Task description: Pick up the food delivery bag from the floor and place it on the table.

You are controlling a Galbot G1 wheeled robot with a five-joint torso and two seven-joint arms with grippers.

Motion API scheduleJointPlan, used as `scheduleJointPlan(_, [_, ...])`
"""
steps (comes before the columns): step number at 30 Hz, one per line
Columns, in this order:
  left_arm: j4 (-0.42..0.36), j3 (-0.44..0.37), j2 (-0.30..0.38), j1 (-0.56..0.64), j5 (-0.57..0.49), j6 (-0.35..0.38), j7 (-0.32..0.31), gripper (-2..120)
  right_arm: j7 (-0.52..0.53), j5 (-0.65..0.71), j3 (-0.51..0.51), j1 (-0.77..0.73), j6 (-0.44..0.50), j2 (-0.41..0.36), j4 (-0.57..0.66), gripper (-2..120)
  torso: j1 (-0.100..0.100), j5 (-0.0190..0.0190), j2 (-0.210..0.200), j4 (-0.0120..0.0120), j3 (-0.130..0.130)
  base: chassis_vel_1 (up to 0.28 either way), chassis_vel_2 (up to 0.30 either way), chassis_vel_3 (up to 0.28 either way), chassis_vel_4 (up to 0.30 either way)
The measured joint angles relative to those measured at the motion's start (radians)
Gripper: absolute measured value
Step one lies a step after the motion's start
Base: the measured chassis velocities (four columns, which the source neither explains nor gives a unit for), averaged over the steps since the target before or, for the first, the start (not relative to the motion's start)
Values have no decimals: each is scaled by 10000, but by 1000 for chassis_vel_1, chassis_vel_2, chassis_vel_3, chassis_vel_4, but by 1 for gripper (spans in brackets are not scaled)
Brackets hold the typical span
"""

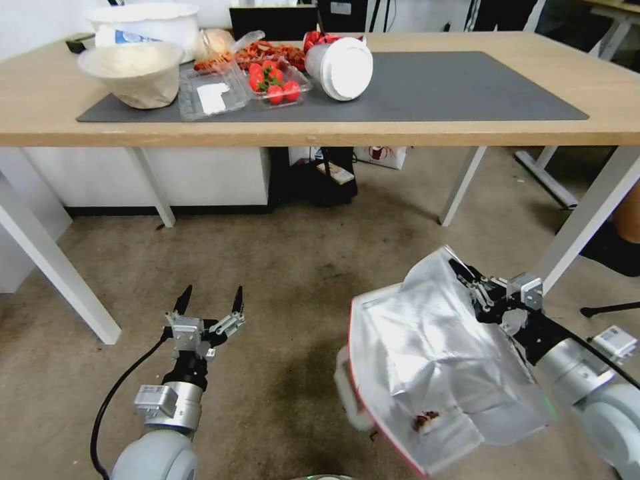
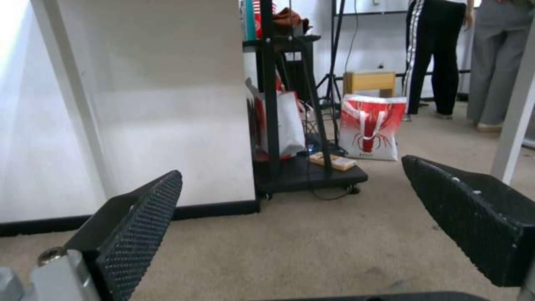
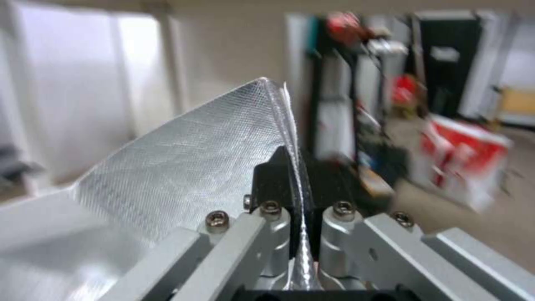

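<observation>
The food delivery bag (image 1: 433,360) hangs tilted in front of me at the lower right, its silver foil lining facing me and a red edge along its lower left side. My right gripper (image 1: 469,275) is shut on the bag's upper foil rim. In the right wrist view the foil sheet (image 3: 195,159) runs pinched between that gripper's (image 3: 298,171) black fingers. My left gripper (image 1: 210,300) stands open low over the floor (image 1: 287,267), left of the bag and apart from it, nothing between its fingers (image 2: 139,217). The table (image 1: 467,127) spans the view ahead.
The dark grey mat (image 1: 467,87) carries bowls (image 1: 137,70), a tomato tray (image 1: 277,83) and a tipped white cup (image 1: 343,67) on its left half. White table legs (image 1: 460,183) stand ahead and at both sides. A black cart (image 2: 304,171) and a red-white shopping bag (image 2: 370,127) sit beneath.
</observation>
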Motion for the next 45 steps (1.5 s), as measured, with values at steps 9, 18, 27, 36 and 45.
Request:
scheduleJointPlan(9, [2, -90, 73, -26, 2, -184, 63, 99, -1120, 1380, 550, 151, -133, -586, 518, 0, -1, 1, 0, 0, 0, 0, 0, 0, 0])
scheduleJointPlan(18, [-65, -163, 149, 32, 65, -246, 42, 99, -2770, 2076, 1053, 222, -114, -872, 455, 0, 0, 0, 0, -1, 0, 0, 0, 0, 0])
scheduleJointPlan(27, [-129, -144, 164, 54, 21, -226, 30, 99, -4750, 2703, 1349, 341, -425, -917, 138, 0, 0, 0, 0, -1, 0, 0, 0, 0, 0])
scheduleJointPlan(36, [-179, -145, 173, 75, -12, -194, 0, 99, -4968, 2734, 1401, 370, -492, -869, 109, 0, 0, 0, 0, -1, 0, 0, 0, 0, 0])
scheduleJointPlan(45, [-281, -133, 152, 166, -8, -208, 15, 99, -4729, 2740, 1433, 347, -492, -786, 246, 0, 0, 0, 0, 0, 0, 0, 0, 0, 0])
